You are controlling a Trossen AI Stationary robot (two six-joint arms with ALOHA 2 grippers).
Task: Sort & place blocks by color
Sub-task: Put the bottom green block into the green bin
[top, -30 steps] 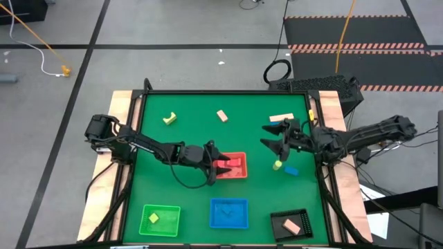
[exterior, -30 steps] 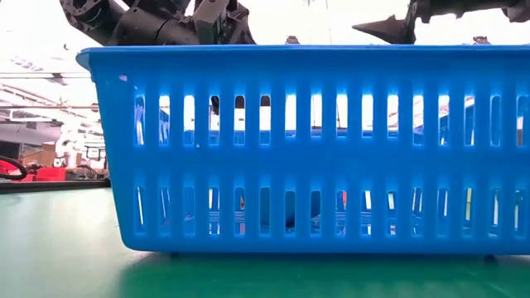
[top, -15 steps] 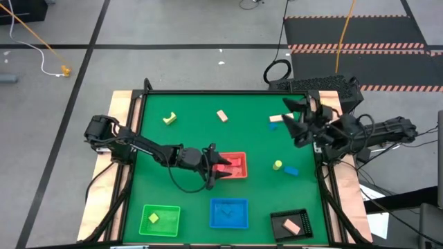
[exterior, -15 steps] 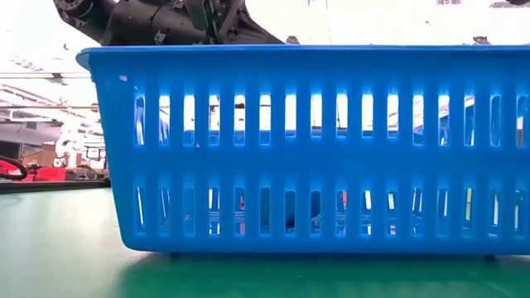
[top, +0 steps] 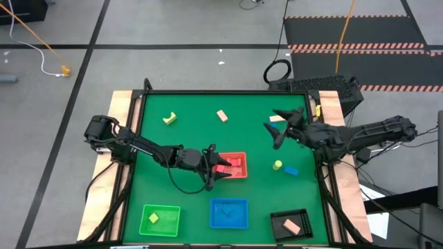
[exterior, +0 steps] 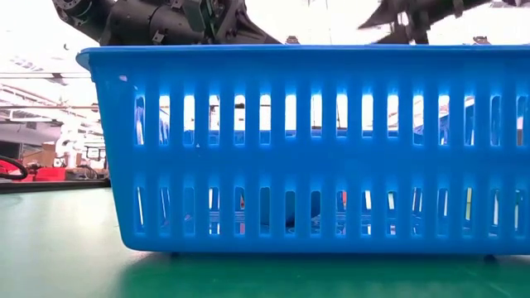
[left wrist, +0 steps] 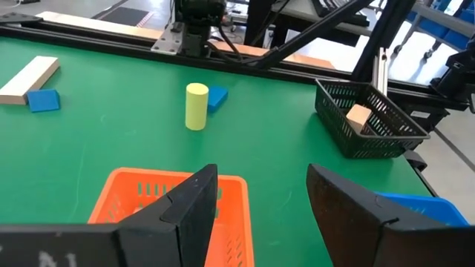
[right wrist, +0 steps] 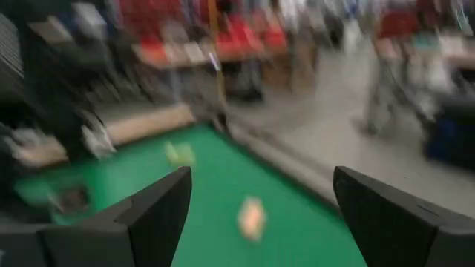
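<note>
In the high view, my left gripper (top: 218, 168) is open above the red tray's (top: 239, 174) left edge; pink blocks (top: 234, 164) lie inside. In the left wrist view its fingers straddle the tray's rim (left wrist: 148, 182). My right gripper (top: 273, 128) is open in the air near the tan bar (top: 281, 118) at the table's far right. A yellow cylinder (top: 277, 165) stands upright beside a blue block (top: 291, 170). A yellow arch (top: 169, 118) and a tan block (top: 222, 115) lie on the mat toward the far edge.
Along the near edge sit a green tray (top: 160, 220) with a yellow block, a blue tray (top: 229, 213) and a black basket (top: 291, 225) holding a tan block (top: 292, 226). The blue tray's wall (exterior: 315, 149) fills the low view. Open mat lies between the trays and the far blocks.
My right gripper has left its place above the yellow cylinder, swung toward the table's far right corner, then come back leftward, moving fast past the tan bar, still open. My left gripper has kept to the red tray's edge.
</note>
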